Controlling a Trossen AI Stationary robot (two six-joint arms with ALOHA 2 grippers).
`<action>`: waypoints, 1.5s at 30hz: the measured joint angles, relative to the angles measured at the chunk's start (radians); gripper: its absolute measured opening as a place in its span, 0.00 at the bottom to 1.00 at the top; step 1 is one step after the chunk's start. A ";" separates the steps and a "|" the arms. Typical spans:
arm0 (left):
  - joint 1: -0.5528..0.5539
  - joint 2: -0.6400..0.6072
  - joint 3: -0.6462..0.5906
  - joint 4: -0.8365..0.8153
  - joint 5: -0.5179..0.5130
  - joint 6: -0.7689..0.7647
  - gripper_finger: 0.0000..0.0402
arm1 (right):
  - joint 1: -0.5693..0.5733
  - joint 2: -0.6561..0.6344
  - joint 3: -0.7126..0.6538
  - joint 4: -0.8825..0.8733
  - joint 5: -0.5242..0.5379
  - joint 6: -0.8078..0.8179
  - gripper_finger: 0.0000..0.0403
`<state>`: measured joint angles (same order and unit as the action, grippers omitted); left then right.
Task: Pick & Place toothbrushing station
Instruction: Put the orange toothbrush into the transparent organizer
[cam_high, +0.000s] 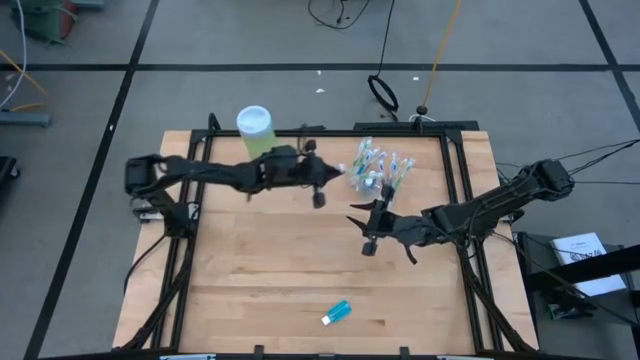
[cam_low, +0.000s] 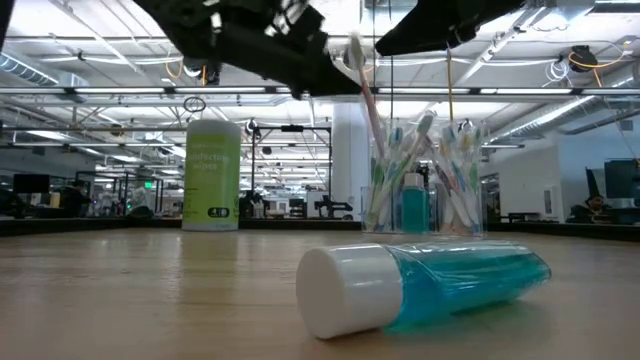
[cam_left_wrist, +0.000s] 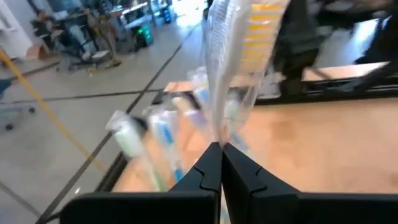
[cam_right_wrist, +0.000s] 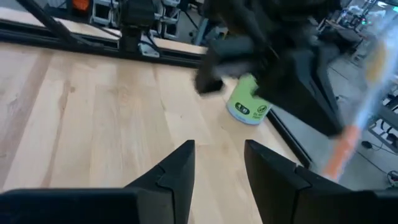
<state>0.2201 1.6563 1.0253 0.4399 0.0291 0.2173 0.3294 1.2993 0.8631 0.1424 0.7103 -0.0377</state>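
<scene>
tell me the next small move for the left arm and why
Probably carry the toothbrush the rest of the way over the clear cup and lower it in: the left gripper is shut on it beside the cup, while the right gripper stands open and empty.

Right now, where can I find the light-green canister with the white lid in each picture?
High view: canister at the table's far edge, left of the cup of toothbrushes.
Low view: canister stands upright, left of the same cup.
Left wrist view: not in it.
Right wrist view: canister beyond the right end effector.
Shared landmark: the cup of toothbrushes.
</scene>
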 joint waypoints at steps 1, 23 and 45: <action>0.009 0.027 0.023 -0.003 -0.003 0.001 0.01 | 0.000 0.000 0.000 -0.009 0.006 0.003 0.32; 0.168 0.184 0.093 -0.110 0.063 -0.070 0.02 | 0.000 0.000 0.000 -0.117 0.075 0.079 0.32; 0.161 0.191 0.093 -0.102 0.084 -0.039 0.01 | -0.001 0.000 0.000 -0.117 0.075 0.075 0.32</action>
<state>0.3809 1.8469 1.1183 0.3382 0.1133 0.1784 0.3286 1.2991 0.8635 0.0257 0.7849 0.0376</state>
